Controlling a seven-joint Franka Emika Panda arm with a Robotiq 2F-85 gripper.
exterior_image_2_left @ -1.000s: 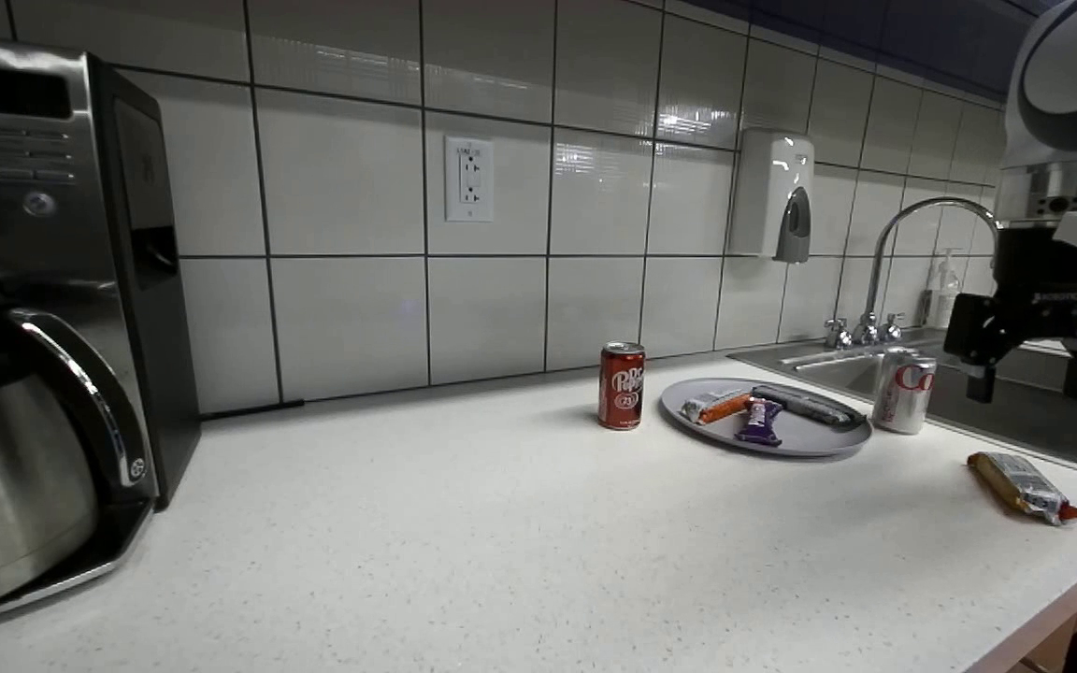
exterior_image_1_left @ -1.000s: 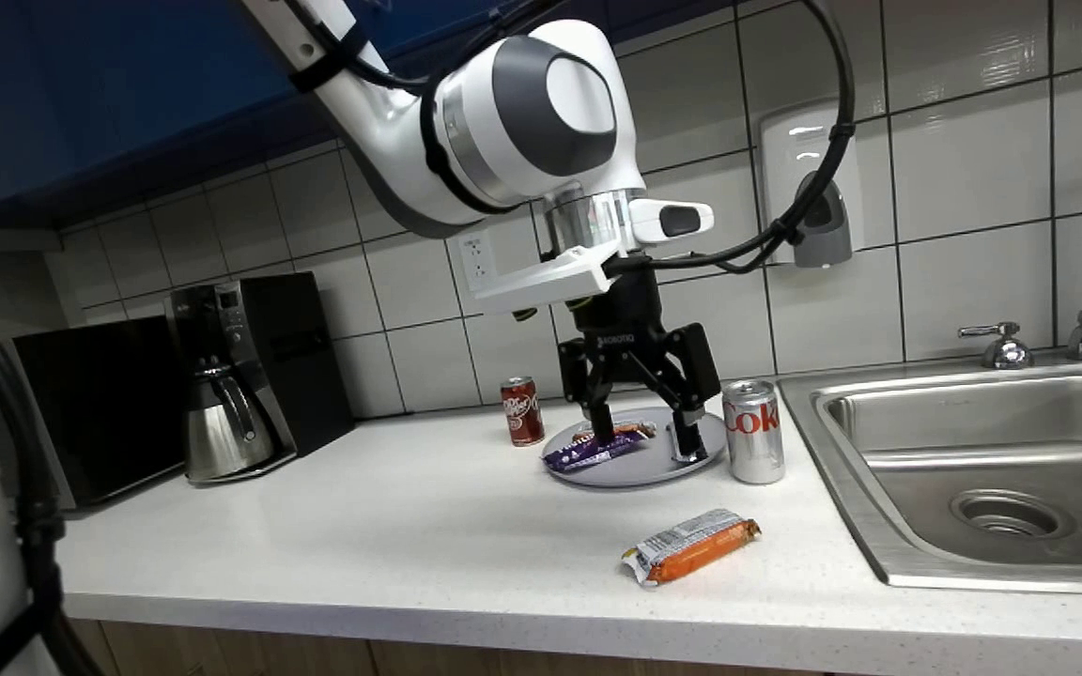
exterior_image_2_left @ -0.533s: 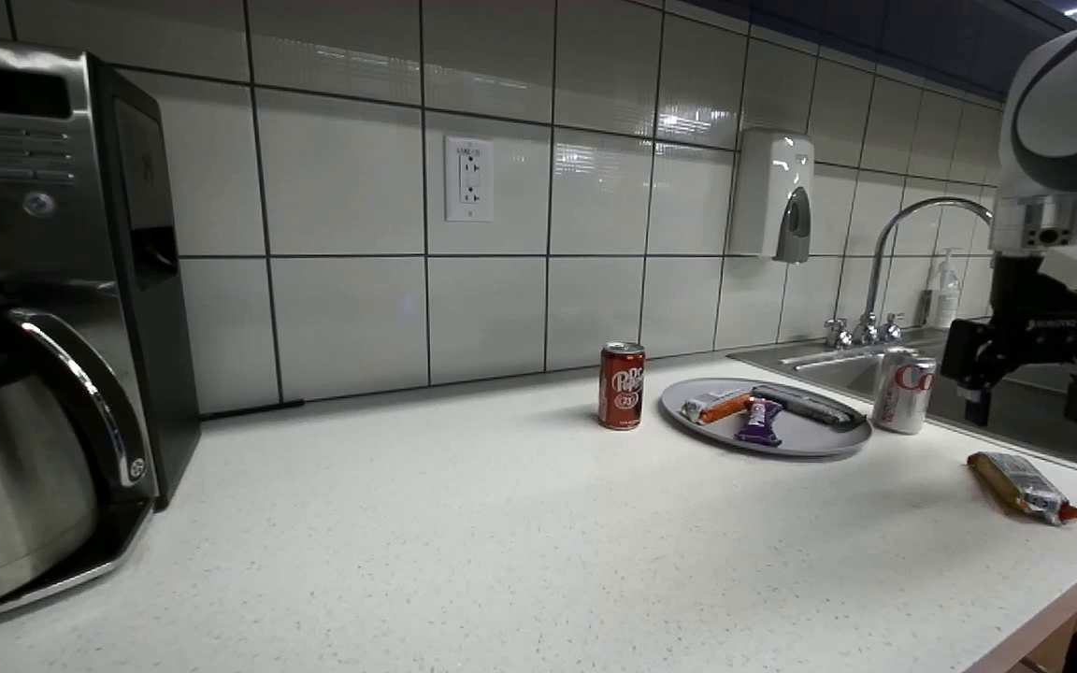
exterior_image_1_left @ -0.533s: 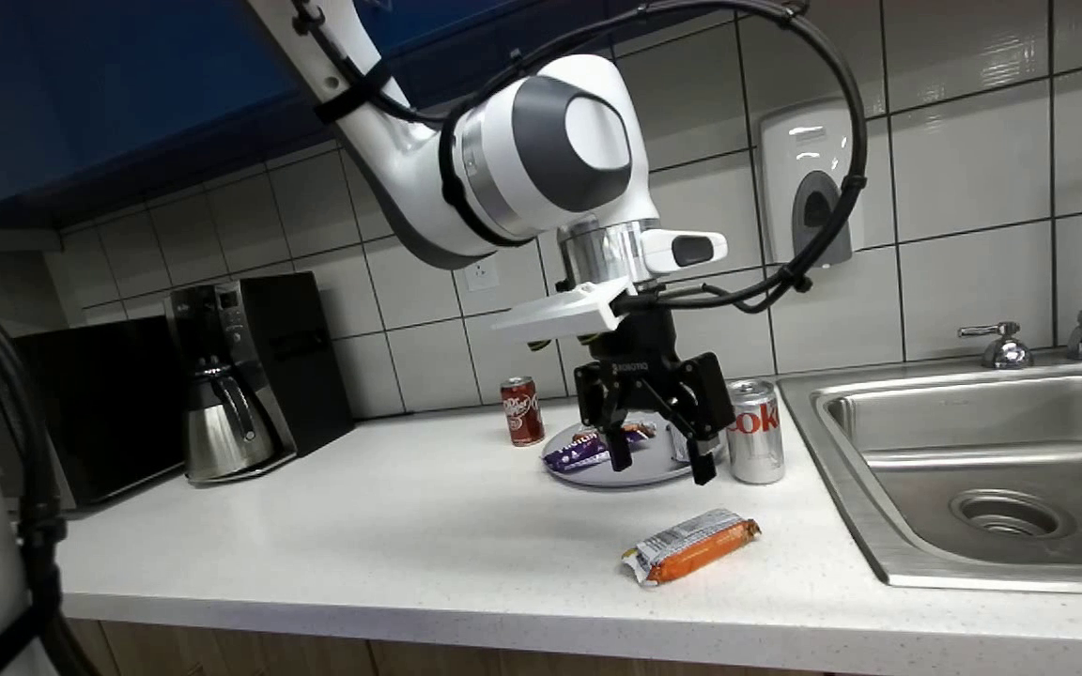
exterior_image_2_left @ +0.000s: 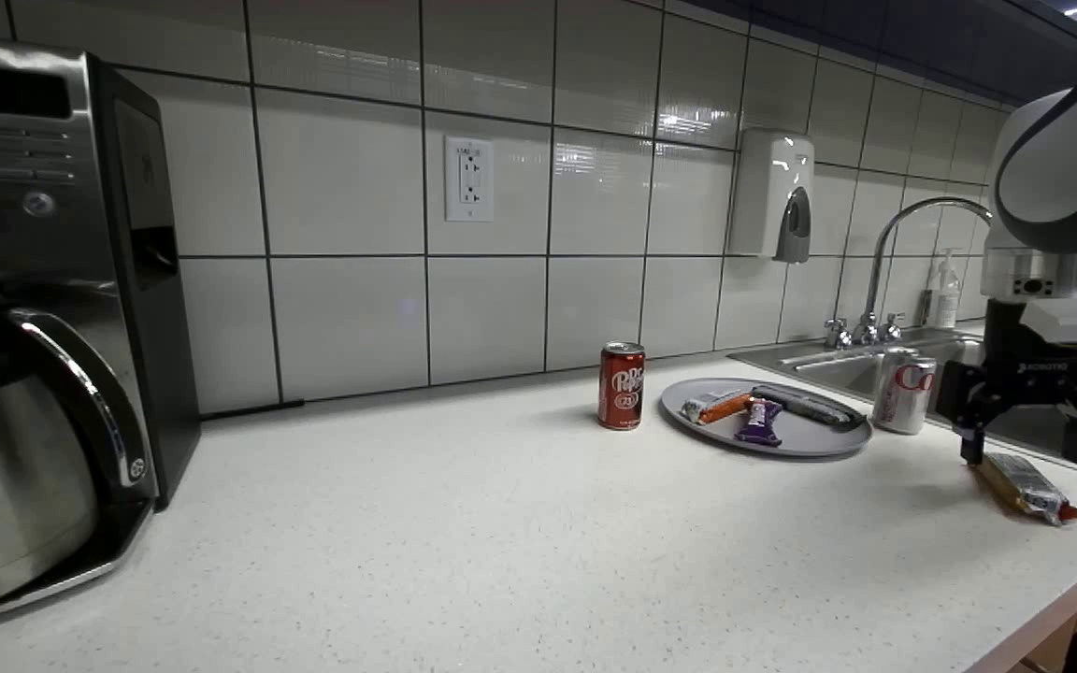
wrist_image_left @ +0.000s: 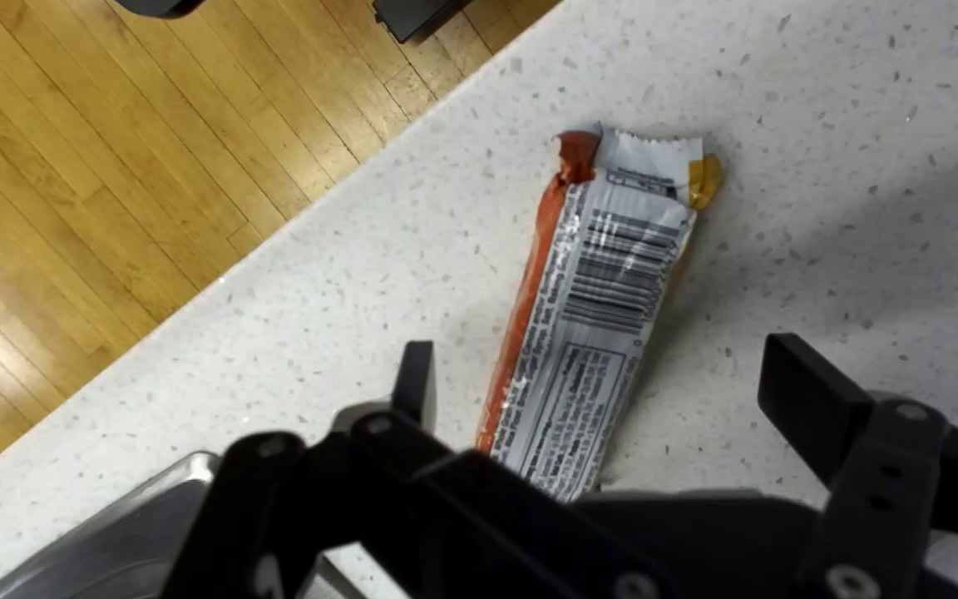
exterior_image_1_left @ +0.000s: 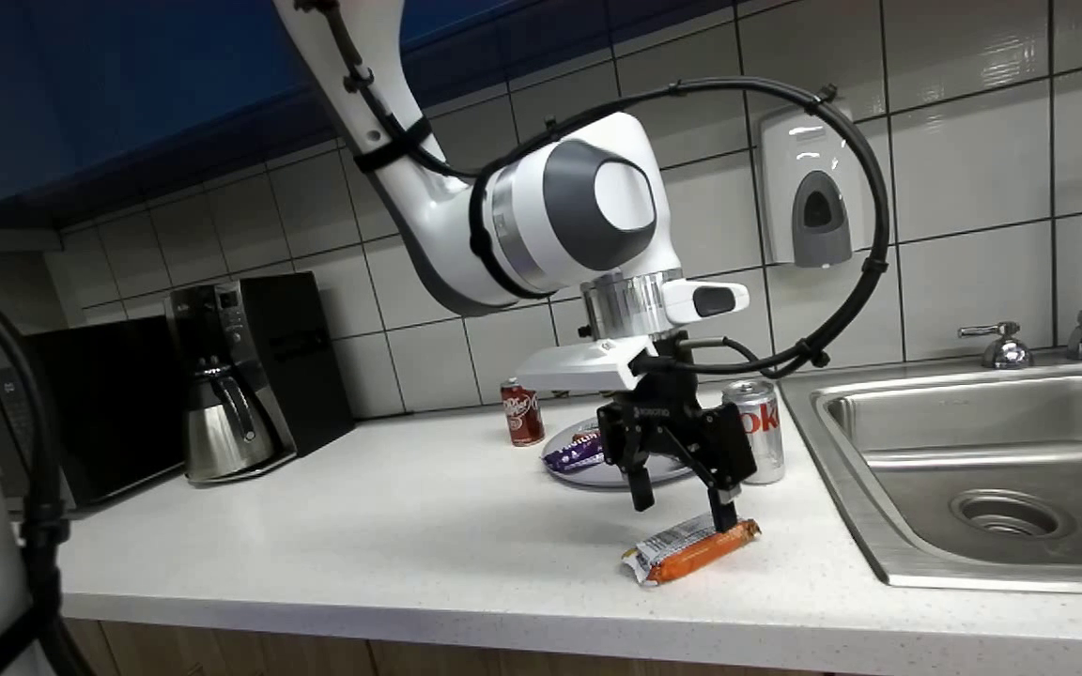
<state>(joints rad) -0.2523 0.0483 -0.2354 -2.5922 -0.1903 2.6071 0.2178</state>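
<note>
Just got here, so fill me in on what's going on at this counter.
A robot arm has its open gripper just over a wrapped bar lying on the white counter. In the wrist view, the fingers show on either side of the bar; nothing is held. Nearby, a gray plate carries an orange-and-white packet, a purple packet and a dark packet. A Dr Pepper can and a silver can stand on opposite sides of it.
</note>
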